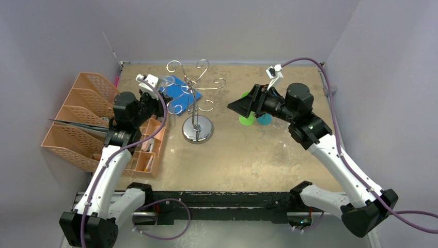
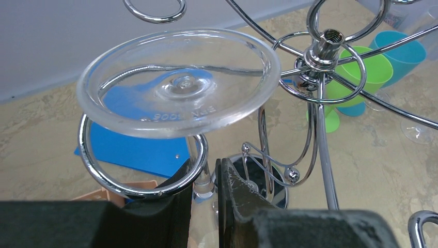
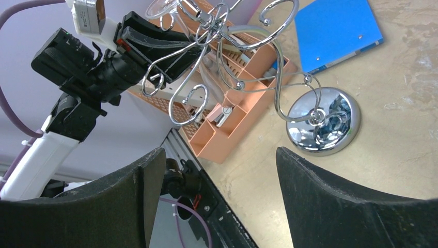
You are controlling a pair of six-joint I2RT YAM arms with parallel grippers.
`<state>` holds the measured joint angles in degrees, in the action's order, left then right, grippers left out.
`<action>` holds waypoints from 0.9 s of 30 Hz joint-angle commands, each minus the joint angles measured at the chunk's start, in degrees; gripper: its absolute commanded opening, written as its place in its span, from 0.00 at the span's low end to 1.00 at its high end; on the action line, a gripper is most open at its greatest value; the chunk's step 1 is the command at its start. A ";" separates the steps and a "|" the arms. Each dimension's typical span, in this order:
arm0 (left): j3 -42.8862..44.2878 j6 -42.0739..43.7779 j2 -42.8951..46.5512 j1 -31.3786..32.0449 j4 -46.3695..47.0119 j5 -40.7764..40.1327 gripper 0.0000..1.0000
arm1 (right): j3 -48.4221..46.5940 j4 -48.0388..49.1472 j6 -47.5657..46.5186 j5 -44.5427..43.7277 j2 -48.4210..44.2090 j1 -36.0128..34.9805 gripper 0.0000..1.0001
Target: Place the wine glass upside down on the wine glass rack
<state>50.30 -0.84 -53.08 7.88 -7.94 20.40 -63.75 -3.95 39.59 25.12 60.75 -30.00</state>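
The wine glass (image 2: 178, 82) is clear and upside down, its round foot on top. My left gripper (image 2: 204, 168) is shut on its stem just below the foot. The foot sits over a scroll ring of the wine glass rack (image 2: 323, 51), and the stem stands at the ring's right edge. From above, the chrome rack (image 1: 196, 95) stands mid-table on its round base, with my left gripper (image 1: 164, 92) at its left arms. My right gripper (image 1: 235, 106) hovers right of the rack, open and holding nothing. In its wrist view the right gripper (image 3: 219, 160) faces the rack (image 3: 227, 57).
An orange desk organiser (image 1: 88, 119) fills the left side beside the left arm. A blue folder (image 1: 178, 88) lies behind the rack. A green cup (image 1: 247, 118) and a teal cup (image 1: 264, 119) stand under the right arm. Grey walls close the back and sides.
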 commanded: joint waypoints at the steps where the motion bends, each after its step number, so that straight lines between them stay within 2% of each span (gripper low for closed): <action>1: 0.54 -0.68 0.98 -0.41 5.56 -2.30 0.00 | -0.43 2.09 0.22 1.15 -1.31 -0.33 0.80; 9: -1.06 -2.27 2.49 -0.41 8.80 -7.89 0.00 | -0.07 2.31 0.40 0.81 -1.82 -0.32 0.80; 27: -7.50 -2.59 8.90 -0.41 12.29 -10.35 0.00 | -0.13 2.25 1.07 0.60 -1.51 -0.32 0.79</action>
<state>43.20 -2.48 -45.47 7.88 -0.67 11.18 -63.51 -3.75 40.12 25.08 59.92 -30.00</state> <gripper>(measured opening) 0.179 0.797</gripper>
